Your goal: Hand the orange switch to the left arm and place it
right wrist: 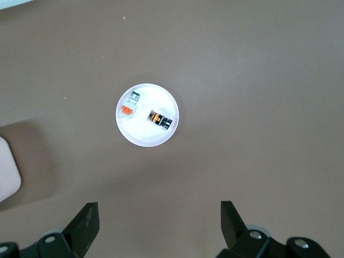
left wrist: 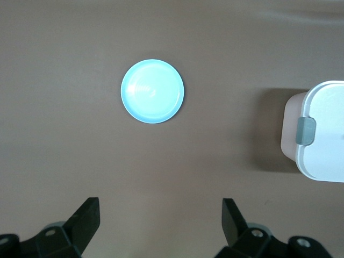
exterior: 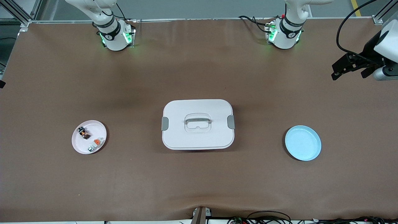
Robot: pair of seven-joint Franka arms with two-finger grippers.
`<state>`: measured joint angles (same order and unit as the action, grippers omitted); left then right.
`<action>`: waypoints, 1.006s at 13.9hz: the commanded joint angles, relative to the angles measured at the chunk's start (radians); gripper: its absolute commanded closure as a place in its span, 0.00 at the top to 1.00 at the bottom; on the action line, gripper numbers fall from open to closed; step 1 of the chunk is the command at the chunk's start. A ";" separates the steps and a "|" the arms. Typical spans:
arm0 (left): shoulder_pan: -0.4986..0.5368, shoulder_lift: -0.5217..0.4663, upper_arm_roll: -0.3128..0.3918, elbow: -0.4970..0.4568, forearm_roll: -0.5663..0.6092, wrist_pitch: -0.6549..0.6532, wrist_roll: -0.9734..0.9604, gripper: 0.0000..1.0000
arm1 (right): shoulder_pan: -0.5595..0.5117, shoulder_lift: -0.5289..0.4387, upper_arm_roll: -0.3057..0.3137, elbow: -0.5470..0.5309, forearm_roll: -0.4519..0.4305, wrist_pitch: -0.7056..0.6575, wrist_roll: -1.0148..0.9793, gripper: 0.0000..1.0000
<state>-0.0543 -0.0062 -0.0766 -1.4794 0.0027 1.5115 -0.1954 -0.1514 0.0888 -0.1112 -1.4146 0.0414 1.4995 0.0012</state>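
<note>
Switch (exterior: 84, 133) on white plate (exterior: 100, 127), box's (exterior: 197, 124) 9 o'clock | blue plate (exterior: 303, 143) at 3, likely destination | left gripper (left wrist: 160, 221), right gripper (right wrist: 159, 221) fingers wide, empty.

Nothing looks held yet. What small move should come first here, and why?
Probably the open right gripper should descend toward the tiny clear-bodied orange switch on the small white round plate. Both grippers hang empty, the left gripper open above the table near the light blue round plate, and the large white lidded box sits between the plates.

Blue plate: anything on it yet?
No, the blue plate is bare; the orange switch lies on the white plate at the right arm's end of the table.
</note>
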 commanded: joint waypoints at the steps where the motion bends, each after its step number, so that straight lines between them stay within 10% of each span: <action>1: 0.004 0.006 0.003 0.019 -0.004 -0.017 0.016 1.00 | -0.031 0.066 0.010 0.000 0.012 0.043 0.014 1.00; 14: 0.005 0.006 0.009 0.039 -0.004 -0.017 0.017 1.00 | -0.070 0.149 0.008 -0.265 0.038 0.351 0.240 1.00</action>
<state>-0.0510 -0.0061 -0.0713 -1.4647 0.0027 1.5115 -0.1954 -0.2060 0.2415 -0.1140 -1.6127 0.0984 1.7657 0.2008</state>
